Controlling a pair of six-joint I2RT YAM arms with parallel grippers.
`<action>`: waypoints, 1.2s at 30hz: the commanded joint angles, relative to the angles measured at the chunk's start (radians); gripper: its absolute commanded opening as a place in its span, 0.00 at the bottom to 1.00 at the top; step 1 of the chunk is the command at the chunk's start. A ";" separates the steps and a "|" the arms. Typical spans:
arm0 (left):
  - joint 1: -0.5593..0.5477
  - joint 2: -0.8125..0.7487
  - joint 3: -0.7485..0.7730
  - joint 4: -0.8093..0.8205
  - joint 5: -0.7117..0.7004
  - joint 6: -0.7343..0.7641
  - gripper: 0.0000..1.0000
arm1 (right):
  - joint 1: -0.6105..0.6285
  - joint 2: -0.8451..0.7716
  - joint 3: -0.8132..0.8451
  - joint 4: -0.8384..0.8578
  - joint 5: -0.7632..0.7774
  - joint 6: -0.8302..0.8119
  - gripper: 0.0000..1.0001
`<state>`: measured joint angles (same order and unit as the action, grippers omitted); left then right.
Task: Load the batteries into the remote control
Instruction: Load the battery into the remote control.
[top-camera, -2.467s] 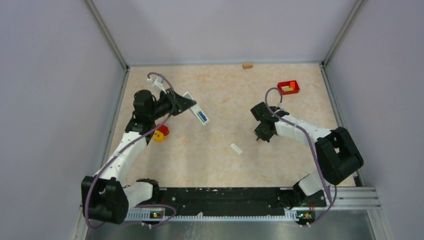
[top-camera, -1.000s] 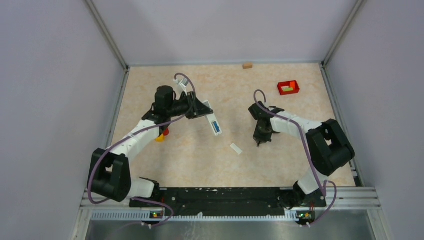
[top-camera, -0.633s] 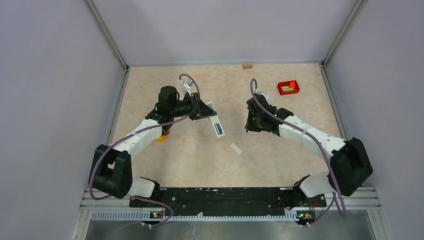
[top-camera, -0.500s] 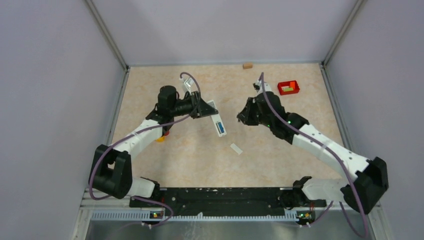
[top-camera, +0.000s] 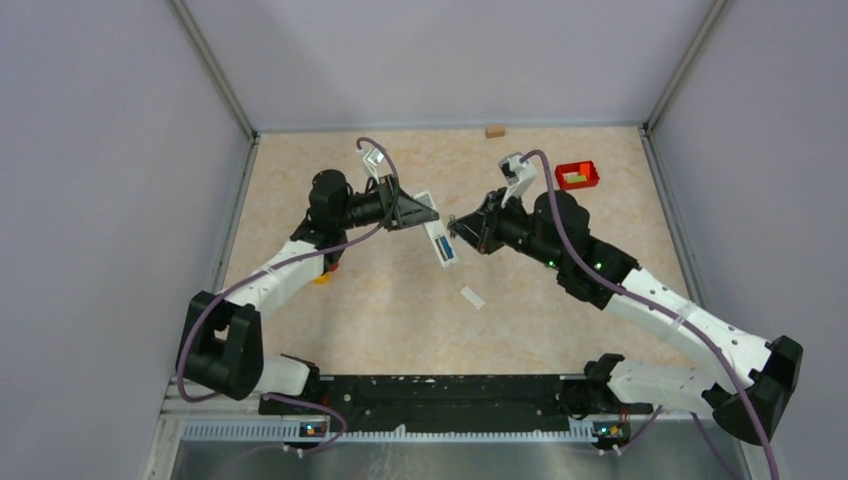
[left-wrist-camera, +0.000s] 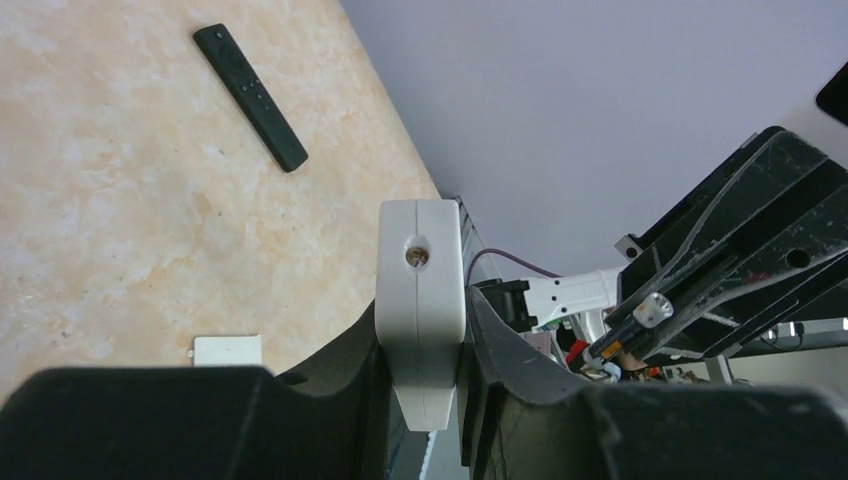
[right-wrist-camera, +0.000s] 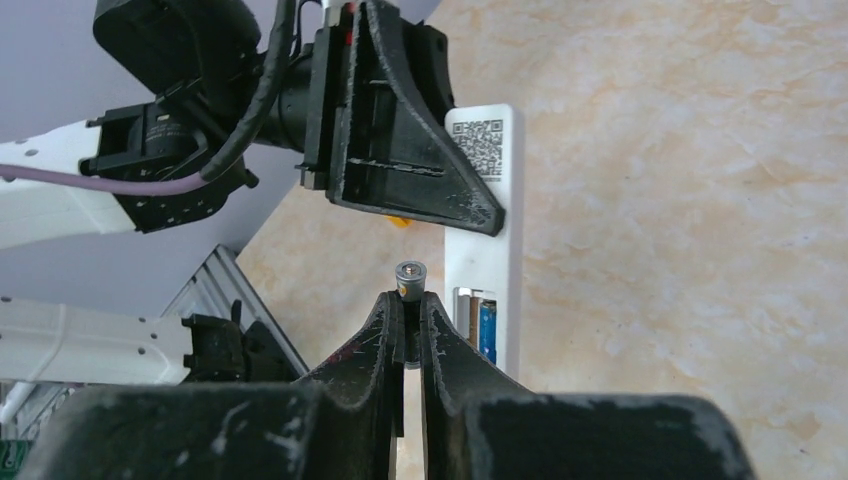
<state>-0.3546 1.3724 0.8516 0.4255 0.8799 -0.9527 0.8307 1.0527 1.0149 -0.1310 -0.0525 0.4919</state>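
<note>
Right end effector (right-wrist-camera: 409, 305) pinching a battery (right-wrist-camera: 409, 272) by one end, just beside the remote (right-wrist-camera: 484, 250) | left end effector (left-wrist-camera: 420, 345) clamping that remote aloft | advising: aligning battery with the free slot (right-wrist-camera: 465, 312) (blue cell (right-wrist-camera: 486, 330) occupying one) before easing in

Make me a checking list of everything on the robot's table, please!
Surface: beige marbled tabletop, no spills seen.
Job's things: white remote control held up, blue battery in its open compartment; small silvery-ended battery right beside it.
Clutter: small white flat cover plate, red tray, tan block, yellow-and-red item, slim black remote.
Grippers: left gripper shut on the white remote; right gripper shut on the silvery-ended battery.
Cables: purple cable along the left arm, no snag seen.
Surroundings: pale grey walls, metal frame rails.
</note>
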 joint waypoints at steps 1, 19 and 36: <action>-0.002 -0.030 0.021 0.109 0.050 -0.066 0.00 | 0.044 0.023 0.021 0.055 0.001 -0.058 0.00; -0.001 -0.014 0.020 0.221 0.076 -0.235 0.00 | 0.078 0.091 0.035 -0.007 0.017 -0.093 0.00; 0.000 0.011 0.040 0.264 0.081 -0.277 0.00 | 0.079 0.108 0.070 -0.115 -0.013 -0.146 0.00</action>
<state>-0.3546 1.3907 0.8516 0.5842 0.9463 -1.1931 0.8948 1.1503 1.0489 -0.2089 -0.0547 0.3836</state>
